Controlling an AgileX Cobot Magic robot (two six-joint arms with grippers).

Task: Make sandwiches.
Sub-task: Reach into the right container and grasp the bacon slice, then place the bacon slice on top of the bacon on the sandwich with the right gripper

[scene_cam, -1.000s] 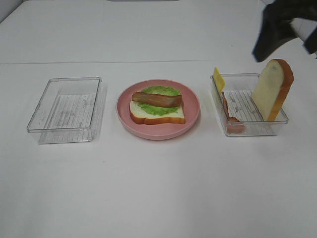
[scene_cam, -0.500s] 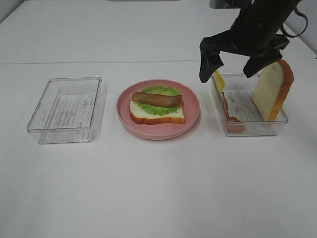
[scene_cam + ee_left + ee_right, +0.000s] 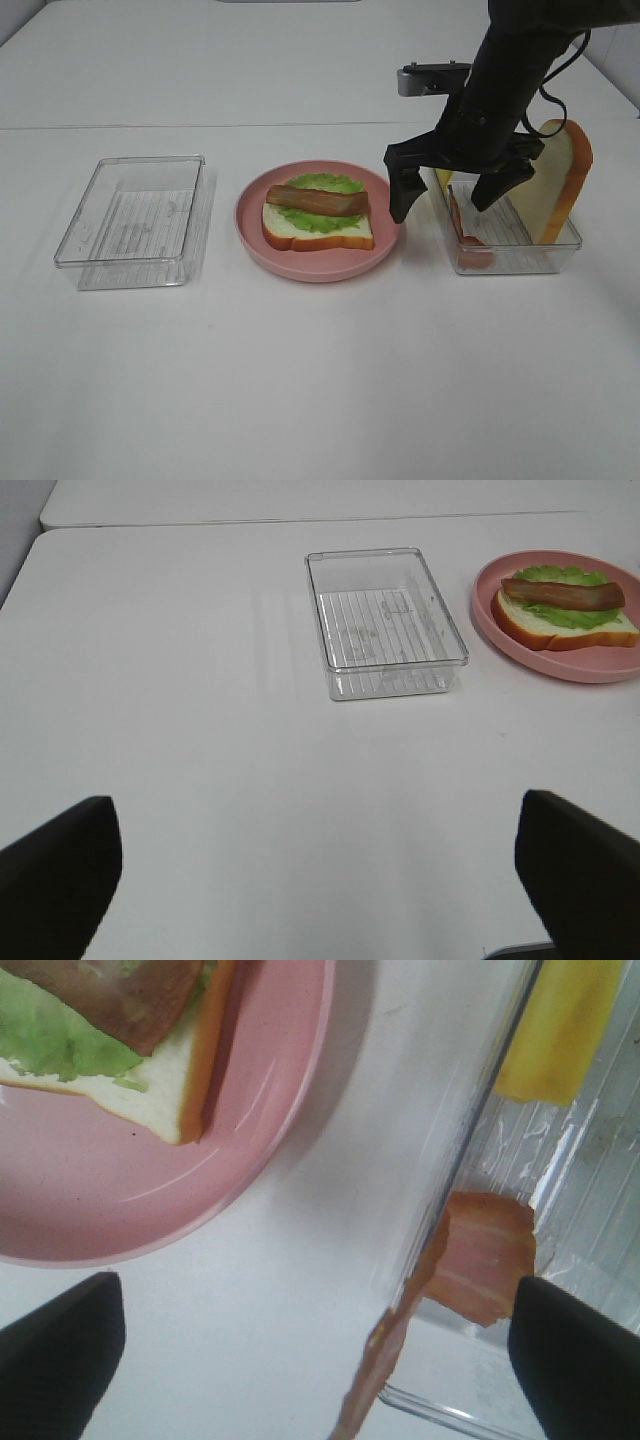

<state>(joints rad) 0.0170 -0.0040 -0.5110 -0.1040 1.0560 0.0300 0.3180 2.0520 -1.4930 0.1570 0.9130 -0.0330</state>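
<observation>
White worktop [image 3: 320,380], plate [image 3: 300,272] at centre w/ half-built sandwich [image 3: 318,220]; spare bacon [image 3: 480,1260], cheese [image 3: 560,1030] & bread slice [image 3: 552,180] in clear box [image 3: 520,262] toward right edge. Right hand [image 3: 442,208] spread wide, empty, straddles box wall nearest plate; left hand [image 3: 315,805] wide open, empty. Bacon prob light, floppy, slick: pinch mid-strip

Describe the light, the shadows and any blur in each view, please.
Exterior high view: even light, a soft shadow under the pink round plate, all sharp. Left wrist view: the clear plastic box is sharp, the left gripper a dark blur. Right wrist view: highlights streak the plate; the brown bacon strip looks pale and soft.
</observation>
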